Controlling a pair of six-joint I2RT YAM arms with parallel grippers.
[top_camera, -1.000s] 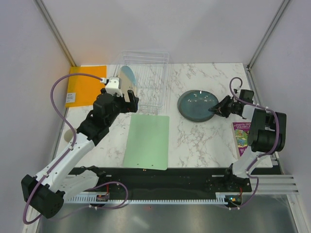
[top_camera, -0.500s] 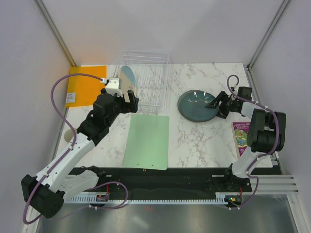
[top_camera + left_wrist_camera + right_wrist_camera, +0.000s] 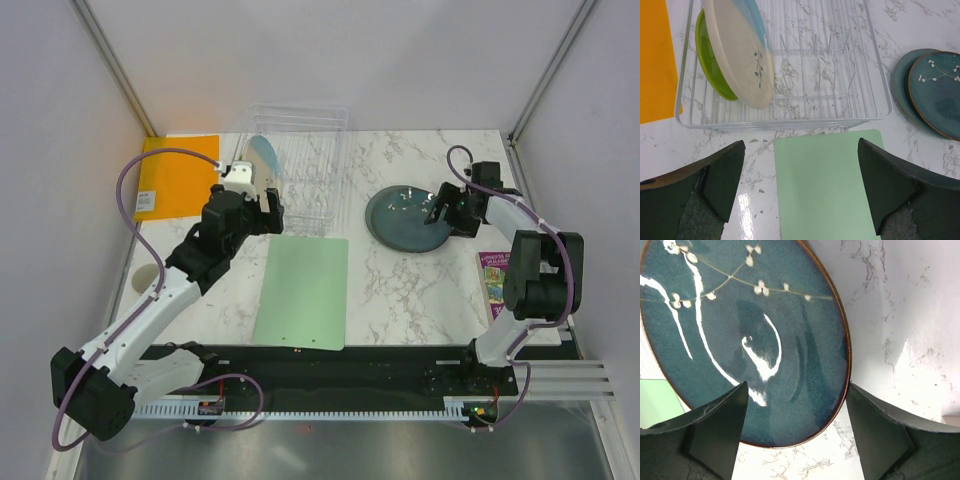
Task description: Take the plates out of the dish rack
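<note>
Directly below the right tool, spread wide, lies the dark blue plate.

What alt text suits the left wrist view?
A cream and light blue plate and a lime-green plate lean at left in the dish rack. The open left end effector hovers near a green mat; two teal plates lie stacked right.

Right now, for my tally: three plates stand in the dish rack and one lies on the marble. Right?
No, two lie on the marble: the left wrist view shows the dark blue plate stacked on a teal-grey plate. Only two stand in the dish rack.
</note>
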